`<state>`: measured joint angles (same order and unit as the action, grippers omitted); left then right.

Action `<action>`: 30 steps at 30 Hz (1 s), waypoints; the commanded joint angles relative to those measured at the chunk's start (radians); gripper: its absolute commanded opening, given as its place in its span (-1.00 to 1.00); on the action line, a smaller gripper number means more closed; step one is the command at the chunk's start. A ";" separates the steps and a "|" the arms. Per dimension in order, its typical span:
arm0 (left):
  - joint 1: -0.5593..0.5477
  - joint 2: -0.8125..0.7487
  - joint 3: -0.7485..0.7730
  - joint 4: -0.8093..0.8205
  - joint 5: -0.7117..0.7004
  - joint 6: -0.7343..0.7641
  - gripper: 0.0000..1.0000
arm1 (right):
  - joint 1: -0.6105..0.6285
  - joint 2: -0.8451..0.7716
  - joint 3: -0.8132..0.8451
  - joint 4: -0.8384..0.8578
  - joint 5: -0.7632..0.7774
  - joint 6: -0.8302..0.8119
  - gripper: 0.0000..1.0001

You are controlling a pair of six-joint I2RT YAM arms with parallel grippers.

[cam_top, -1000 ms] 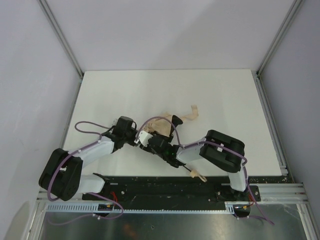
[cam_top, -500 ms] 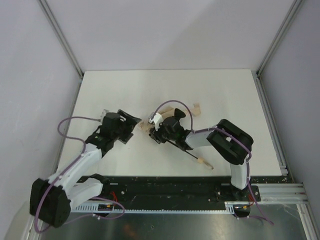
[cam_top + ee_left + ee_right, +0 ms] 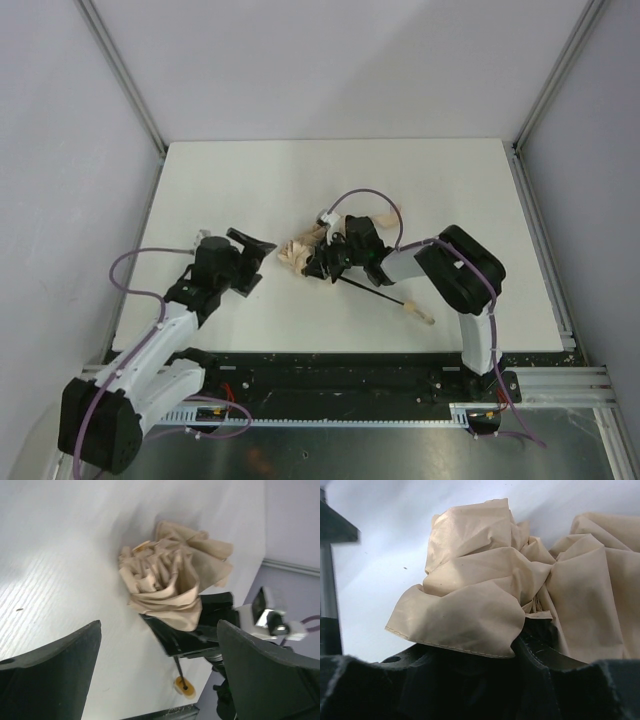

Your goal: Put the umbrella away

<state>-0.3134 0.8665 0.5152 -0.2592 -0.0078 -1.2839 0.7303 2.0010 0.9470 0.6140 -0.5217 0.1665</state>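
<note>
Umbrella (image 3: 299, 251) at middle of counter (image 3: 240, 180), beige canopy bunched, dark shaft running near-right to tan handle (image 3: 420, 315). Right gripper (image 3: 322, 263) clamped around canopy's base. Left gripper (image 3: 256, 258) just left, spread wide, holding nothing, clear of fabric.

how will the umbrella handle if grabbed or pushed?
Umbrella fabric is crumpled and loose: likely floppy, deforming under a push. Thin shaft looks stiff, so the handle would probably swing if lifted by fabric.

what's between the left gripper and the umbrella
Nothing but bare white table lies between the open left gripper and the umbrella, clearest in the top external view.
</note>
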 commanded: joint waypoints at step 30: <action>-0.213 0.697 -0.099 0.555 -0.164 -0.273 0.23 | -0.041 0.195 0.019 -0.073 -0.306 0.282 -1.00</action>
<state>-0.5152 1.4963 0.4648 0.3099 -0.0788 -1.5940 0.6609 2.1208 0.9833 0.7776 -0.7570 0.4995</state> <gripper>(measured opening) 0.676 0.446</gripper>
